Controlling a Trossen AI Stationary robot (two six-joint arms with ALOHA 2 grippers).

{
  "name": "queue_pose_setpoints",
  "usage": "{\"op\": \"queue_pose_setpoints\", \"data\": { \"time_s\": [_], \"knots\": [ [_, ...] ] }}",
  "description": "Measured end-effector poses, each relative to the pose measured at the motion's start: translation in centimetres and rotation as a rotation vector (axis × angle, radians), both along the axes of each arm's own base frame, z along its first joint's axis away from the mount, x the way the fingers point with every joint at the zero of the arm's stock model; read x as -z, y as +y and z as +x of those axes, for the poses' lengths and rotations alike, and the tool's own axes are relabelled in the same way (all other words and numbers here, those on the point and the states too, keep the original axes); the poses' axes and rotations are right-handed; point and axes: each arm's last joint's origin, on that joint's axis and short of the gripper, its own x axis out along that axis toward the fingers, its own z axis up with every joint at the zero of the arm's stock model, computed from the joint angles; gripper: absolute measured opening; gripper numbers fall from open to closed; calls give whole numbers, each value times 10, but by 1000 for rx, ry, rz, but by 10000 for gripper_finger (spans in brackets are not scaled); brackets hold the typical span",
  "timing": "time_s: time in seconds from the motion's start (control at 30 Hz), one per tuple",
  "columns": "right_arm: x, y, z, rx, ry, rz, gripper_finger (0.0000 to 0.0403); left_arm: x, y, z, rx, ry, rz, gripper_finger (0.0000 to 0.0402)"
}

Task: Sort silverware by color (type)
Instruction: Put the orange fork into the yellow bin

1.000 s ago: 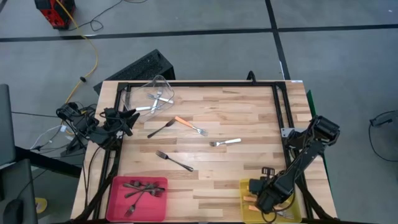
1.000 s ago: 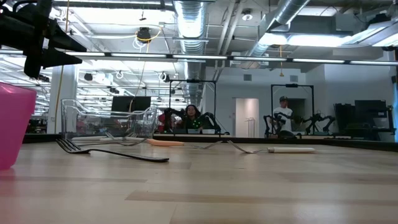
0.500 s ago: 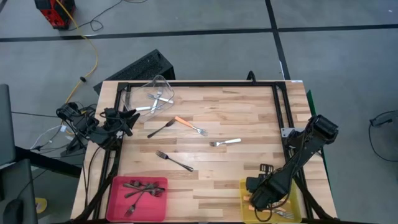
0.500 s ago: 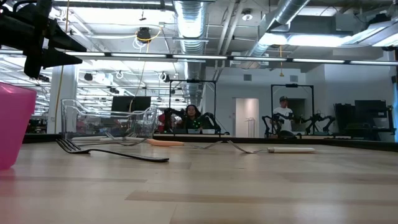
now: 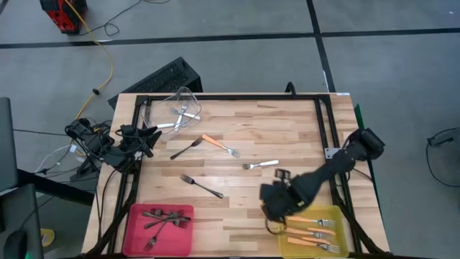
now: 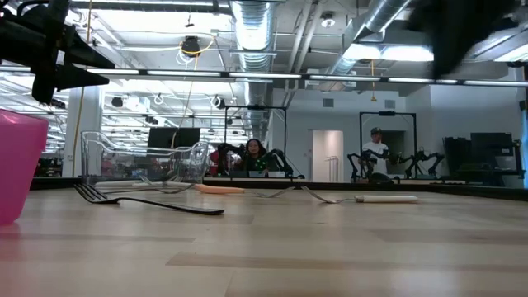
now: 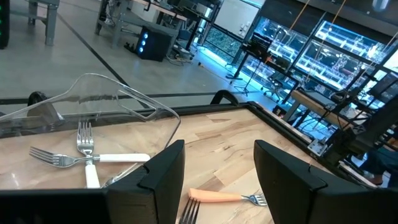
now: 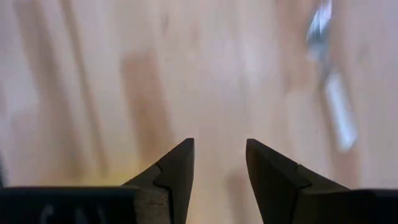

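High view: right pincer (image 5: 274, 196) is over the surface (image 5: 287, 137), just off the yellow bin (image 5: 341, 217) at the bin's 10 o'clock, carrying nothing. Nearest loose piece is the white fork (image 5: 260, 165), at the pincer's 12 o'clock, a touch toward 11. Its long axis runs 3 to 9, handle toward 3, tines toward 9. The black fork (image 5: 200, 185) lies at the pincer's 9 to 10 o'clock, axis running 10 to 4. The orange fork (image 5: 219, 145) and a second black fork (image 5: 186, 149) are farther, toward 11. Yellow bin holds orange forks, pink bin (image 5: 136, 234) black ones, clear bin (image 5: 191, 96) white ones at the surface's 11 o'clock corner. Left pincer (image 5: 146, 138) is parked at the 9 o'clock edge; right arm is much nearer the white fork, so I'd expect it to take that one, with the jaws turned across the handle.

Low view: black fork (image 6: 148, 200) closest to the lens, white fork (image 6: 363, 198) behind it at 3 o'clock, orange handle (image 6: 219, 188) farther back. People in the room behind, no hands near the surface.

Left wrist view: left pincer (image 7: 214, 180) has its jaws partly open, nothing between them. Clear bin (image 7: 106, 93) with white forks in it, orange fork (image 7: 227, 197) lying just past the fingertips.

Right wrist view: right pincer (image 8: 219, 165) partly spread, bare wood in the gap, nothing held. White fork (image 8: 333, 96) shows blurred, ahead and off to one side of the jaw line, not between the fingers.
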Motion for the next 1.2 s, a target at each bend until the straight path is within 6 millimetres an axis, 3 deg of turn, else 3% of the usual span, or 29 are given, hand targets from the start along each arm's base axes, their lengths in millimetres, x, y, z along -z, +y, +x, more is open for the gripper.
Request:
{"op": "queue_pose_setpoints", "data": {
  "time_s": [0.3, 0.47, 0.83, 1.2],
  "knots": [
    [-11, -61, 57, -97, -251, -94, 169, 0, 0, 0, 18, 5, -7, 178],
    [-22, -97, 86, -20, -469, -88, 169, 0, 0, 0, 18, 6, -6, 178],
    [-37, -174, 108, 142, -665, -178, 169, 0, 0, 0, 15, 6, -3, 178],
    [34, -202, 149, 101, -524, -235, 215, 0, 0, 0, 15, 7, -2, 178]
  ]
}}
